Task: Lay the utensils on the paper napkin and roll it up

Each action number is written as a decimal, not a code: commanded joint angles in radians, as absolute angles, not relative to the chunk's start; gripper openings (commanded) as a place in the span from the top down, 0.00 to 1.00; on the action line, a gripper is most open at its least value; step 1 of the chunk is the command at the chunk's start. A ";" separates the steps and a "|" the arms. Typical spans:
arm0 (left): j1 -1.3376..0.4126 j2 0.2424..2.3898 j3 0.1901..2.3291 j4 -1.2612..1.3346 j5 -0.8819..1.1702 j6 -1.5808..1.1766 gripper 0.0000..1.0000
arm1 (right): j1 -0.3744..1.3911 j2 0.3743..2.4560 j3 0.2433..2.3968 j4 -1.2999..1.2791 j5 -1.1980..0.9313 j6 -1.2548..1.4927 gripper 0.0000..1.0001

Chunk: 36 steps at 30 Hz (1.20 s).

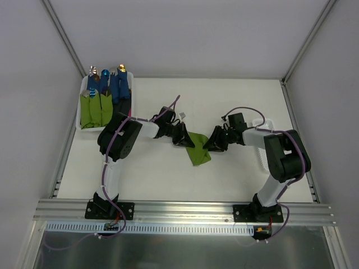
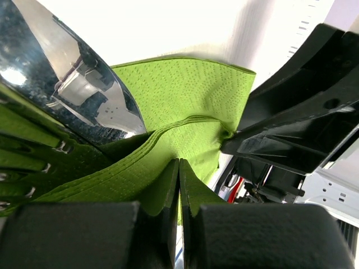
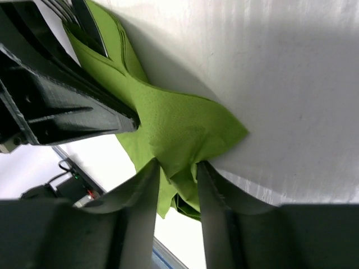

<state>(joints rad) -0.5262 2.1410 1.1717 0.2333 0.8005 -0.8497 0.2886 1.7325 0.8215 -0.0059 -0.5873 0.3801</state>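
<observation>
White table between pale walls fills the top view. The left gripper and the right gripper meet near the table's middle, one at each side of the paper napkin, which lies as a crumpled lime-green strip between and just below them. A white bin at the far left corner holds blue bundles and green bundles

Left wrist view: the left jaws are pressed together, clamped on a folded, layered edge of the napkin. The utensils lie at the left, a polished metal head over the green folds and tines just below it. The right gripper's black body touches the napkin at the right

Right wrist view: the right fingers stand partly closed, still closing around a bunched corner of the napkin, not yet gripped. The left gripper bears on the napkin at the left
</observation>
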 commanded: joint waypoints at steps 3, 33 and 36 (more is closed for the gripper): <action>-0.512 2.160 1.183 0.187 0.736 -0.799 1.00 | 0.319 1.733 0.864 -0.103 -0.462 0.328 0.78; -0.505 2.114 1.161 0.233 0.784 -0.796 1.00 | 0.331 1.715 0.876 -0.146 -0.413 0.339 1.00; -0.503 2.132 1.149 0.235 0.767 -0.802 1.00 | 0.336 1.706 0.882 -0.147 -0.422 0.339 1.00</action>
